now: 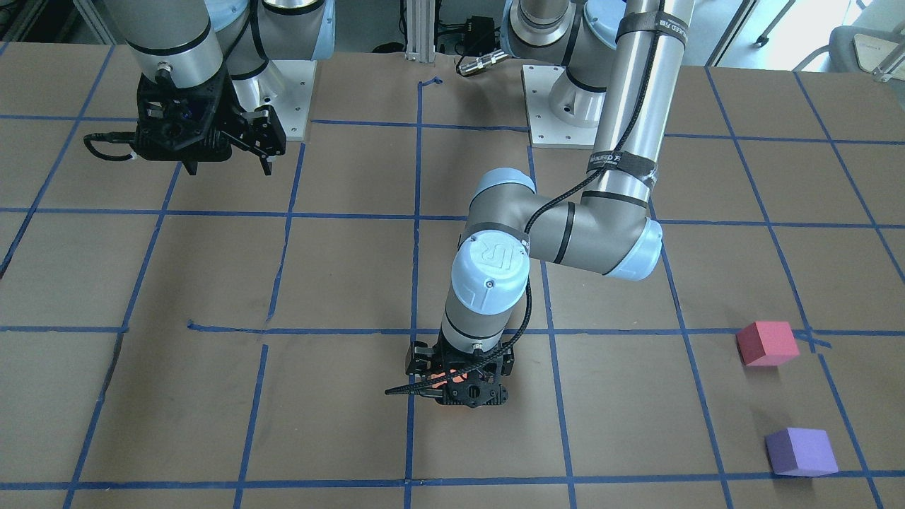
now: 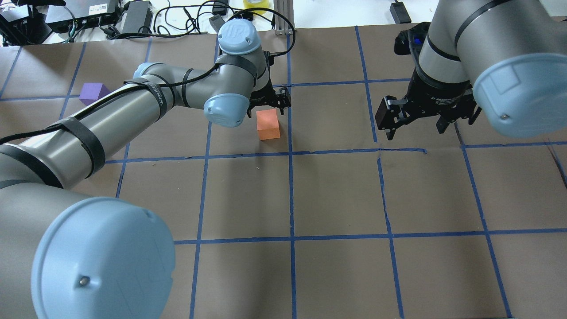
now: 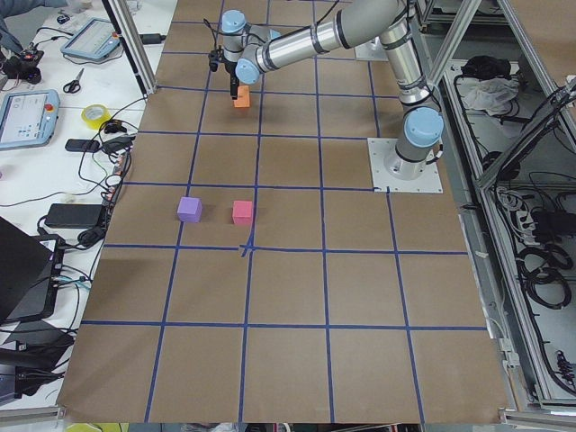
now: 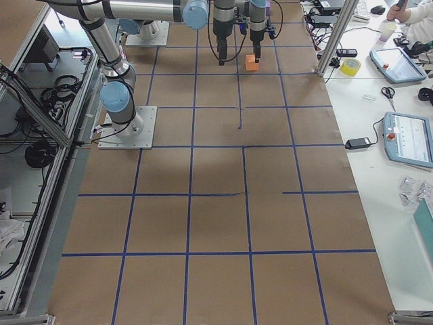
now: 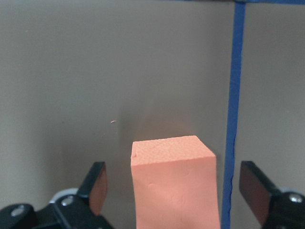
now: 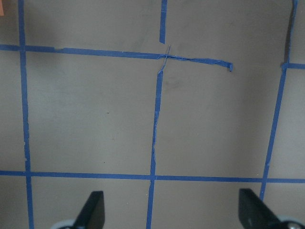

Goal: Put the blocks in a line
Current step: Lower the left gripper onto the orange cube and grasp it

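Observation:
The orange block (image 2: 268,125) stands on the brown table next to a blue tape line. My left gripper (image 2: 271,101) hangs low over it, open. In the left wrist view the block (image 5: 172,183) sits between the two fingers (image 5: 97,188) with a gap on each side. In the front-facing view the gripper (image 1: 459,382) hides most of the block. The pinkish-red block (image 1: 767,343) and the purple block (image 1: 801,451) lie apart on my left side. The purple block (image 2: 94,93) shows beside my left arm, which hides the pinkish-red one. My right gripper (image 2: 414,126) is open, empty, and above the table.
Blue tape lines (image 2: 291,190) divide the table into squares. The arm base plates (image 1: 565,106) stand at my edge. Cables and power bricks (image 2: 133,13) lie past the far edge. A side bench holds tablets and a tape roll (image 3: 94,115).

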Motion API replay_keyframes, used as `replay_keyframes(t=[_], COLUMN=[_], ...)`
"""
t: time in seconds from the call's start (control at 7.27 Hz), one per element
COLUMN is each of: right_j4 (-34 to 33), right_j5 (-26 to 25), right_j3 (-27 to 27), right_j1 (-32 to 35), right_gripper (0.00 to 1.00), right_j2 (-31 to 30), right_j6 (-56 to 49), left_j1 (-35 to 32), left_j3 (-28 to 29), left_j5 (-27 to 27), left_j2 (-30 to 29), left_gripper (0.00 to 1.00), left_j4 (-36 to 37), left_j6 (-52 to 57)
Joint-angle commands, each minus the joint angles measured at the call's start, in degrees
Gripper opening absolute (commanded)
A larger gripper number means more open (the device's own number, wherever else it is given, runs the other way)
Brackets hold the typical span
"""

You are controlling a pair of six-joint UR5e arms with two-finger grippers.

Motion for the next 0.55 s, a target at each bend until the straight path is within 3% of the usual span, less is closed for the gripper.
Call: replay_keyframes(t=[0.0,0.41], right_j4=[0.16,0.85], right_j5=[0.01,-0.87], right_j3=[0.11,-0.94], right_j1=[0.1,-0.07], right_gripper=[1.0,1.0], right_j2=[0.0,-0.18], right_j6=[0.03,0.03], left_j1=[-0.14,-0.14], left_j3=[-0.04,0.04], left_j5=[0.28,0.37], left_j2=[-0.5,-0.94], left_gripper=[1.0,1.0], left_j4=[-3.19,-3.04], left_j6=[-0.01,0.07])
